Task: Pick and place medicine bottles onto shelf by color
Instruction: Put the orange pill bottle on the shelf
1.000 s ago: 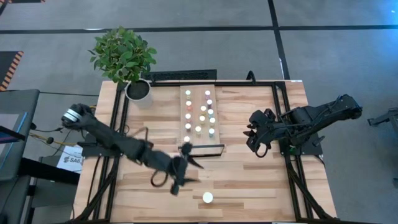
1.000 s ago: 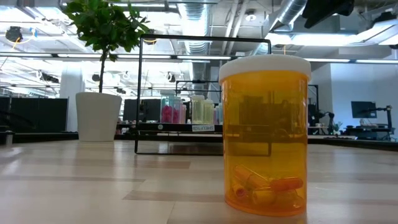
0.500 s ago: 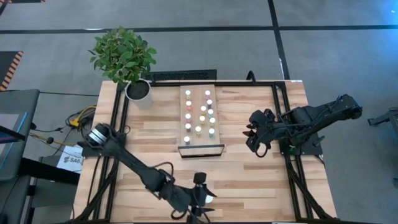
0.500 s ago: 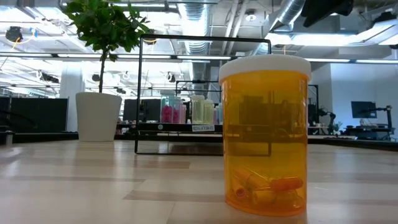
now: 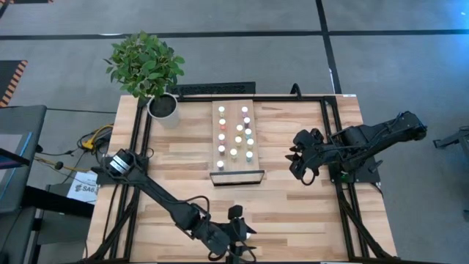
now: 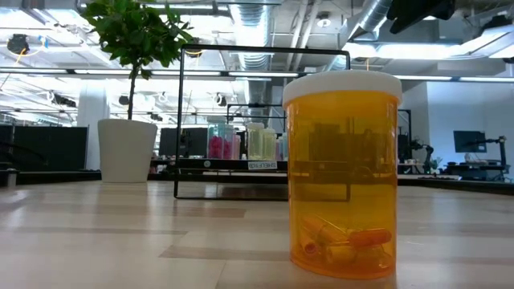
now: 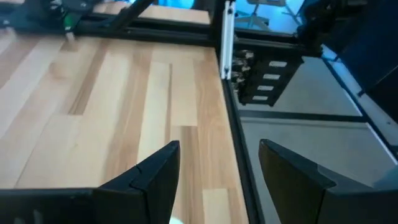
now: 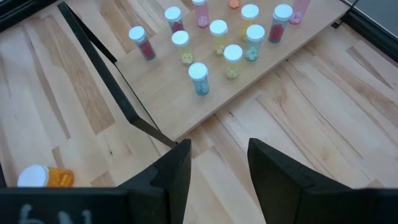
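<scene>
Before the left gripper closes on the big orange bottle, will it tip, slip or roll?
The orange bottle stands upright on a flat base, so it probably will not roll unless knocked over. Its smooth plastic wall could slip between the fingers. Only a few capsules lie inside, so it is likely light and easy to tip.

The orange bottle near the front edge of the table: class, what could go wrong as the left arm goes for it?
1. The orange bottle stands close to the table's front edge, so a nudge from the open left gripper might knock it off.
2. The shelf is crowded with small bottles; setting this bigger one down could topple them.
</scene>
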Robot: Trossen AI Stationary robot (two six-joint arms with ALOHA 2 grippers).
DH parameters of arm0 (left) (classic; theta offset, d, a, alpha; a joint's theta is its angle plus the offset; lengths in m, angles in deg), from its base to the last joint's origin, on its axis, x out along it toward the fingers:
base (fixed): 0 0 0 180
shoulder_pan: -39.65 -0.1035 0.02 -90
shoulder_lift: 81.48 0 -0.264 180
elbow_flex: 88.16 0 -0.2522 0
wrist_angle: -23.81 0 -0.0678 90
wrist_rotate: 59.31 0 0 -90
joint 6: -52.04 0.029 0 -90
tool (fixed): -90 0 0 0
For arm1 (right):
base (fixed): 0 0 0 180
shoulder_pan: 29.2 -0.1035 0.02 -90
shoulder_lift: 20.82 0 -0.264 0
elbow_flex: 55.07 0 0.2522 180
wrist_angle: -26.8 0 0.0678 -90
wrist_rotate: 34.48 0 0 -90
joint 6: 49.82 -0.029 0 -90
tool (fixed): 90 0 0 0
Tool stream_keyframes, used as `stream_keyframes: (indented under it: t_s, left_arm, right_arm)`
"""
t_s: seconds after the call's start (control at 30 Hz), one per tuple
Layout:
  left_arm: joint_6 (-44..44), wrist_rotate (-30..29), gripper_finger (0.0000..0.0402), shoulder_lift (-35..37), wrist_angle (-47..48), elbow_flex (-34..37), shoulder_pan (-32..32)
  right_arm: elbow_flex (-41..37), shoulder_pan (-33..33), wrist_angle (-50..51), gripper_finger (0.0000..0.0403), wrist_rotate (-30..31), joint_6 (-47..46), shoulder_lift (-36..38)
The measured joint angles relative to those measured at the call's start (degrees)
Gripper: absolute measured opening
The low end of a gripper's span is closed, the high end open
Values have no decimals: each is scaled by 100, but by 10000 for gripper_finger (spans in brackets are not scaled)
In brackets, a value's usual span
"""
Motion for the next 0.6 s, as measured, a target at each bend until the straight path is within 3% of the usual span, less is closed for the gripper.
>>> stream_keyframes:
  t_s: [0.2,0.47,0.6]
  left_arm:
    - [-270,-135,211,4,5,1,0]
    - [555,86,238,5,483,4,21]
    - [486,192,238,8,579,139,-40]
  right_arm:
    - [0,0,2,179,0,0,-1]
    - [0,1,4,179,0,0,0]
    - [0,0,4,179,0,2,-2]
